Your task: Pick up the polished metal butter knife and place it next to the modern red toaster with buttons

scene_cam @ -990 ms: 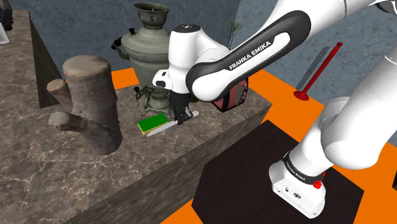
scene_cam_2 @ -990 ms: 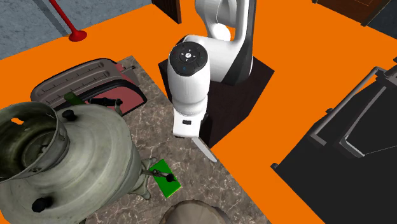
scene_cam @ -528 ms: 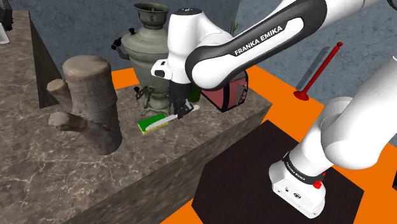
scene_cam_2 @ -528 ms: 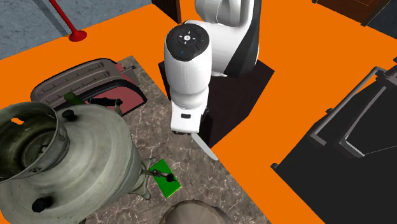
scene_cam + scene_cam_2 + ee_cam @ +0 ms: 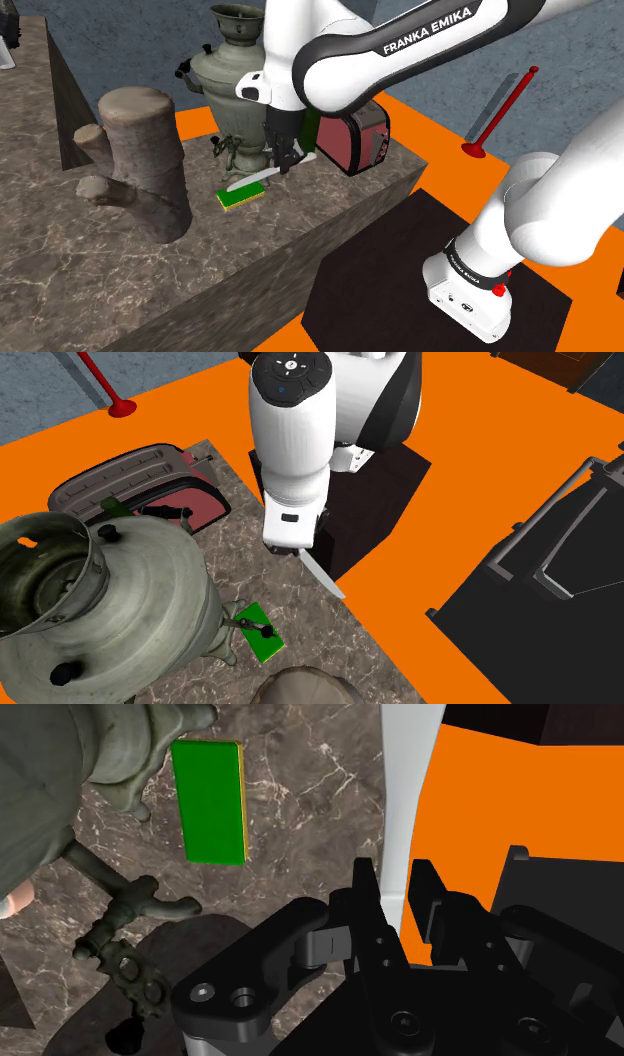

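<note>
Two black fingers (image 5: 362, 904) of my gripper (image 5: 396, 879) are pinched narrow on the pale butter knife (image 5: 408, 784), its blade pointing away from my palm. In the shoulder view the knife hangs over the marble counter (image 5: 120, 270), overlapping the green block (image 5: 238, 197), with the red toaster (image 5: 355, 137) near at two o'clock.

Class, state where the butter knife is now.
In the shoulder view's middle, the butter knife is clasped in the gripper, beside the green block, near the samovar.
</note>
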### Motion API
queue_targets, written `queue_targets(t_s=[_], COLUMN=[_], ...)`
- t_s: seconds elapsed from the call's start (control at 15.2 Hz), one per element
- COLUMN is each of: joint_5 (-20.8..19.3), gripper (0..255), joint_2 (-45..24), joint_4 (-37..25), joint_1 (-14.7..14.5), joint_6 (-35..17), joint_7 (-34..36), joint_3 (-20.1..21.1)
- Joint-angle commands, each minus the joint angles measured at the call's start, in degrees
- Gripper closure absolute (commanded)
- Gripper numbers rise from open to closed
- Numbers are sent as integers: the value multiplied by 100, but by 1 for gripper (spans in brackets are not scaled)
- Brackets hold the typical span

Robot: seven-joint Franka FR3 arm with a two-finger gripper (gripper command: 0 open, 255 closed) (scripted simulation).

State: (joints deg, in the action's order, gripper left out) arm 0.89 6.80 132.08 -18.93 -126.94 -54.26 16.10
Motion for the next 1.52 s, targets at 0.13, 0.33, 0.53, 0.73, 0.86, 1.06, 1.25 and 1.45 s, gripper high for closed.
queue_targets(t_s=[0.13,0.33,0.53,0.73,0.86,1.06,1.25,1.45], joint_5=[44,69,89,118,137,128,79,0], gripper=[255,255,255,255,255,255,255,255], joint_2=[150,246,330,489,694,962,1178,1340], joint_4=[-179,-322,-475,-463,-248,27,245,404], joint_1=[1,1,1,52,152,308,472,648], joint_6=[326,562,797,941,930,923,925,930], joint_7=[-46,-70,-90,-250,-545,-981,-1411,-1840], joint_3=[-20,-33,-46,-140,-319,-599,-890,-1188])
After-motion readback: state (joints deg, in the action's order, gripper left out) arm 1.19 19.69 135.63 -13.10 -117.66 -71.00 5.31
